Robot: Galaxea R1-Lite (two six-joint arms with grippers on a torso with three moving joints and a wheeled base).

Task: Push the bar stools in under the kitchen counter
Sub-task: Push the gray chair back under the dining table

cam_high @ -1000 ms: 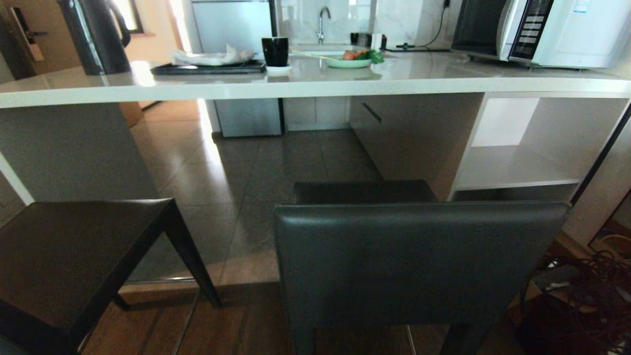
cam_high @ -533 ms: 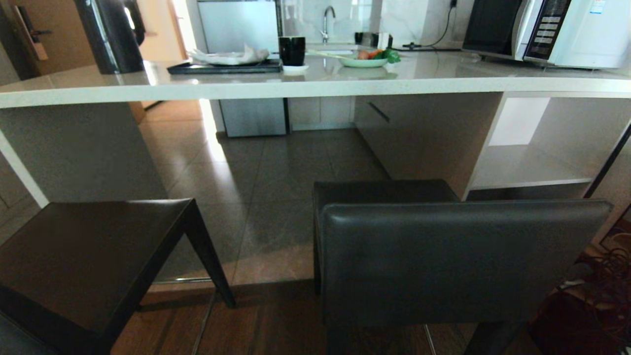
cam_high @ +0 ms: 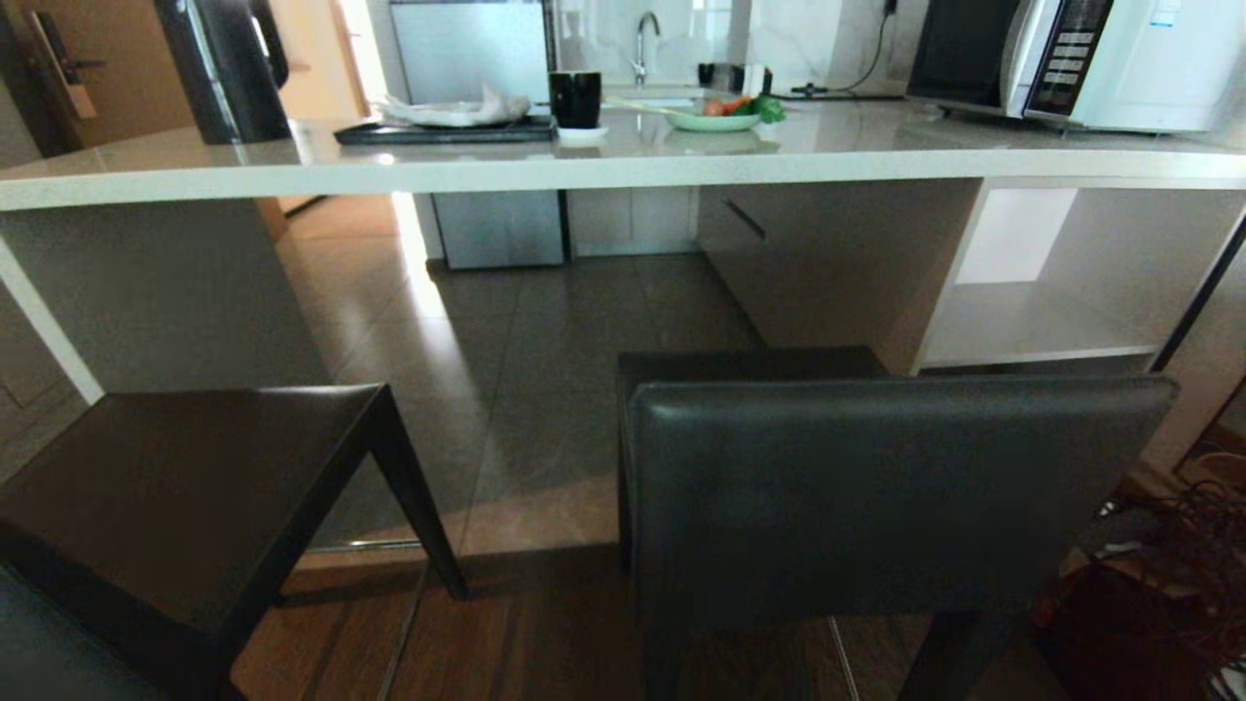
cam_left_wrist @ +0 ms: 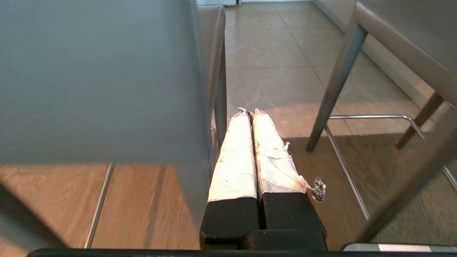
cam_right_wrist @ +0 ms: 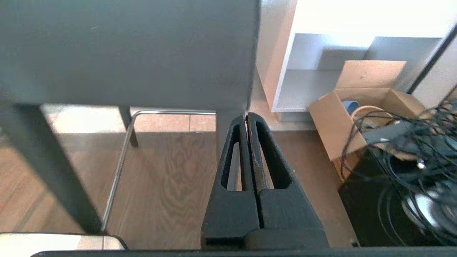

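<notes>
Two bar stools stand before the kitchen counter [cam_high: 623,166], its pale stone slab running across the head view. The right stool [cam_high: 896,497] shows its dark grey backrest towards me, its seat [cam_high: 750,362] beyond it. The dark seat, a leg and a corner of the backrest of the left stool [cam_high: 185,487] show, at the lower left. Neither gripper is in the head view. My left gripper [cam_left_wrist: 250,112] is shut and empty, low beside the left stool's backrest [cam_left_wrist: 96,78]. My right gripper [cam_right_wrist: 247,116] is shut and empty, its tips just under the corner of the right stool's backrest [cam_right_wrist: 125,50], above the stool's rear leg.
A kettle [cam_high: 229,68], a tray [cam_high: 443,131], a black cup [cam_high: 574,97], a plate of vegetables [cam_high: 715,119] and a microwave [cam_high: 1090,58] stand on the counter. Open shelves [cam_high: 1032,321] fill its right end. On the floor to the right lie a cardboard box [cam_right_wrist: 360,103] and tangled cables [cam_right_wrist: 410,150].
The whole head picture has shifted to the right and slightly up, so the camera has moved. The stools keep their places relative to the counter.
</notes>
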